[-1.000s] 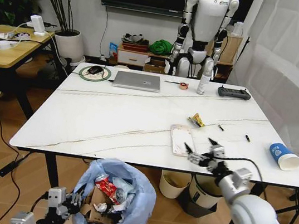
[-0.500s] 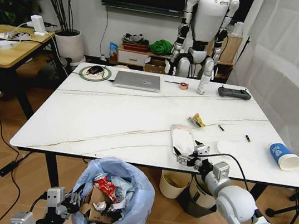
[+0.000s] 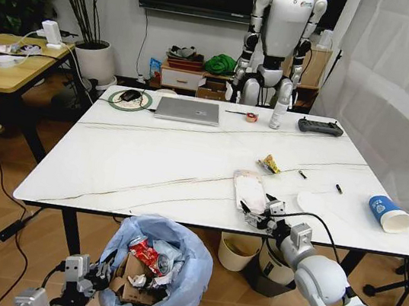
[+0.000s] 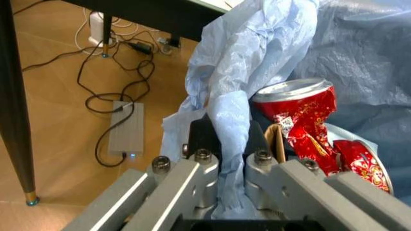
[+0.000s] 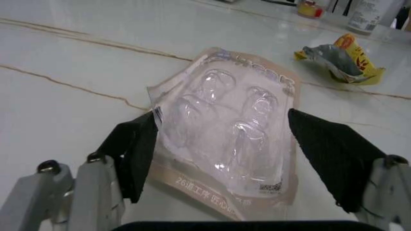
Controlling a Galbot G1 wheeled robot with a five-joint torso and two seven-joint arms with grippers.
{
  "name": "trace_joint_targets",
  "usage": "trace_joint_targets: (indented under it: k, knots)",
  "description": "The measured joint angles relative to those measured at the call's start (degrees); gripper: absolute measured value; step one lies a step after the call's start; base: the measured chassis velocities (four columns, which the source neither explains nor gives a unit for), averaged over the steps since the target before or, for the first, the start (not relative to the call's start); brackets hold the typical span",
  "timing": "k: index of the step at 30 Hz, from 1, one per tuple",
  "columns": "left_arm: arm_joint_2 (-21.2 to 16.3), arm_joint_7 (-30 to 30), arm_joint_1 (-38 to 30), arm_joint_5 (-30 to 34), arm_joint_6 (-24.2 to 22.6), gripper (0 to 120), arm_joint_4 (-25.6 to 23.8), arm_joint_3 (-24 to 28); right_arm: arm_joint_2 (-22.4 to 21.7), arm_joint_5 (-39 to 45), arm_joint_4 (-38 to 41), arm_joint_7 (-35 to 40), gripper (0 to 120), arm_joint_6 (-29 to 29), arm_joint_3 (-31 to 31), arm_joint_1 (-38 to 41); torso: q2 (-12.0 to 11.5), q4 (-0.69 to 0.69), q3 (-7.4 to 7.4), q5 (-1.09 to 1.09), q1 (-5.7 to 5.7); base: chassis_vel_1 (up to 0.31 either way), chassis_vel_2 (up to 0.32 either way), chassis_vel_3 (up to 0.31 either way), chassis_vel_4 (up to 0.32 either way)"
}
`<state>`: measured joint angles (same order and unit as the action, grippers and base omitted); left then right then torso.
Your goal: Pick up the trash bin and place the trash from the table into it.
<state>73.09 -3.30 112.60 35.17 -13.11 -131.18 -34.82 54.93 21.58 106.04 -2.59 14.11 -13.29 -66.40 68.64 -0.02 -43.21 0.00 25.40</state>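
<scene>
The trash bin [image 3: 159,273] with its blue bag stands on the floor in front of the table [image 3: 148,168]. It holds a crushed red can [image 4: 301,113] and cardboard. My left gripper [image 3: 99,273] is shut on the bag's rim [image 4: 228,139] at the bin's left side. On the table near the front edge lies a clear blister pack on tan card [image 3: 249,189]. My right gripper [image 3: 256,211] is open at its near end, with its pads [image 5: 132,154] on either side of the blister pack [image 5: 224,134]. A yellow wrapper [image 3: 269,163] and a blue-white paper cup [image 3: 389,214] also lie on the table.
At the table's far side are a grey laptop [image 3: 188,110], a spray bottle [image 3: 278,110], a tape roll [image 3: 251,117] and a controller [image 3: 320,127]. A cream bin [image 3: 236,252] and a white black-rimmed bin [image 3: 274,265] stand under the table. A wooden desk [image 3: 10,62] stands at the left.
My right gripper has swung left along the table's front edge and closed in on the blister pack's near end. The left gripper and bin have hardly moved.
</scene>
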Motion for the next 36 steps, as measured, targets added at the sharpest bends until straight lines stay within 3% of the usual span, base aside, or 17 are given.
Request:
trace_joint_targets:
  k: [18, 26, 36]
  knots:
    - [-0.2, -0.1, -0.4, 0.4, -0.1, 0, 0.0, 0.2, 0.3, -0.8, -0.3, -0.5, 4, -0.9, -0.5, -1.2, 0.0, 0.00, 0.00, 0.00, 0.00, 0.000, 0.000, 0.000, 0.000]
    - [-0.3, -0.1, -0.7, 0.5, -0.1, 0, 0.0, 0.4, 0.3, 0.6, 0.2, -0.4, 0, -1.6, -1.1, -1.0, 0.0, 0.00, 0.00, 0.00, 0.00, 0.000, 0.000, 0.000, 0.000]
    - [-0.7, -0.2, -0.9, 1.0, -0.2, 0, 0.3, 0.6, -0.9, 10.6, 6.7, -0.6, 0, -5.1, -2.2, -0.9, 0.0, 0.01, 0.00, 0.01, 0.00, 0.000, 0.000, 0.000, 0.000]
